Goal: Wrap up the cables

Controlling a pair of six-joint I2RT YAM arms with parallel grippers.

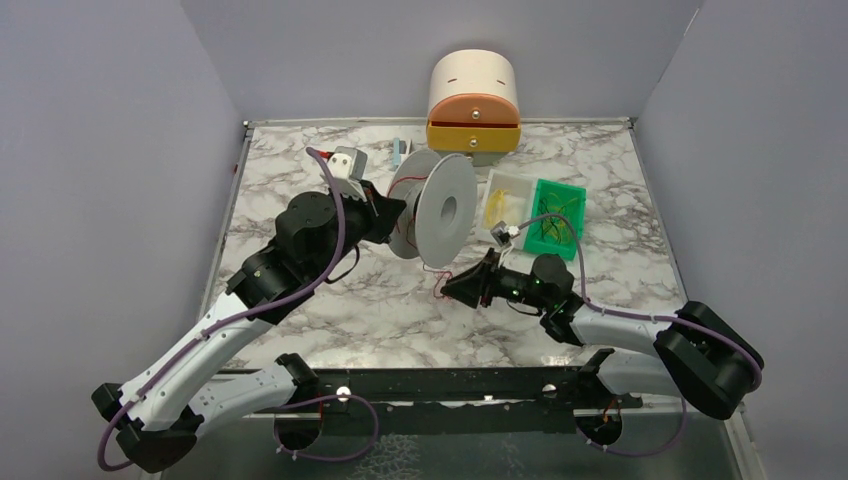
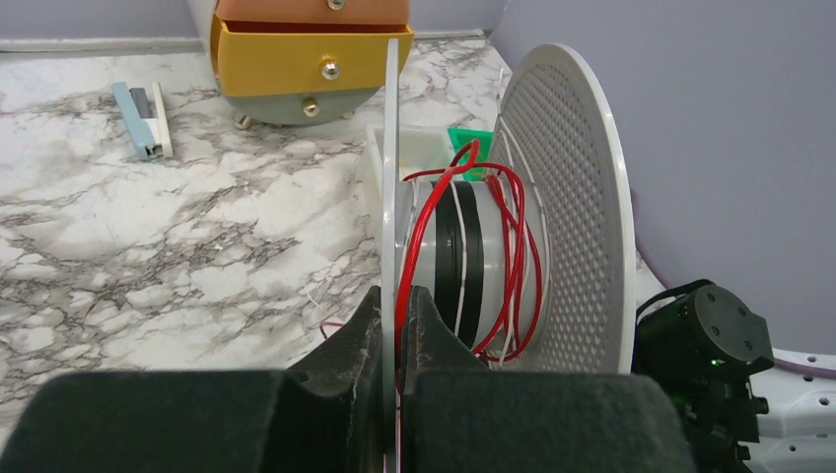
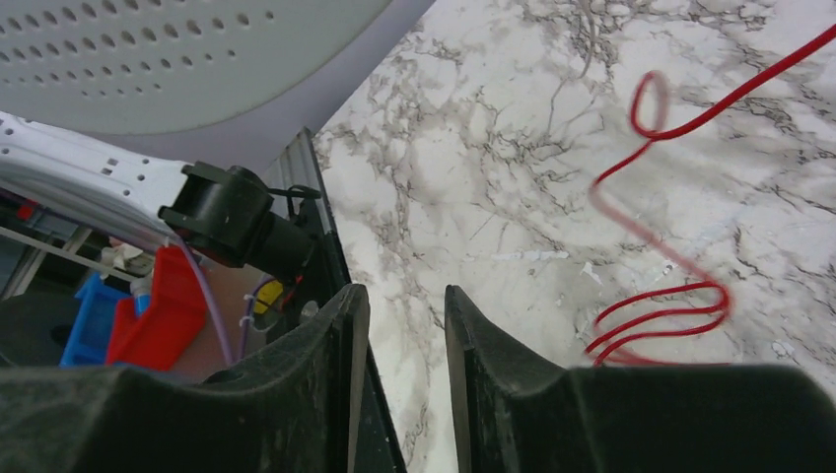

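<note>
**Left arm clamps spool while red cable dangles above marble table**

The left gripper is closed on the rim of the near disc of a white spool, its fingers pressed to either side of the thin plastic edge. Its wrist camera shows what the overhead view cannot. Several loose turns of red cable loop round the hub beside two black bands. One strand runs down along the disc into the grip; whether that strand is pinched too is hard to tell. The far disc is perforated. From above, the spool is held in the air over the middle of the table.

The right gripper sits low over the marble just in front of the spool, its jaws a narrow gap apart with nothing between them. Its wrist camera shows a curly stretch of the cable hanging above the table off to one side of the fingers and apart from them, partly blurred, with the perforated disc overhead. The top view adds that the red strand hangs from the spool above the tabletop and ends near the tip of the right gripper.

Behind the spool stands a rounded box with a yellow drawer. A white tray and a green tray sit side by side to the spool's right. A small blue-and-white object lies left of the box.
</note>
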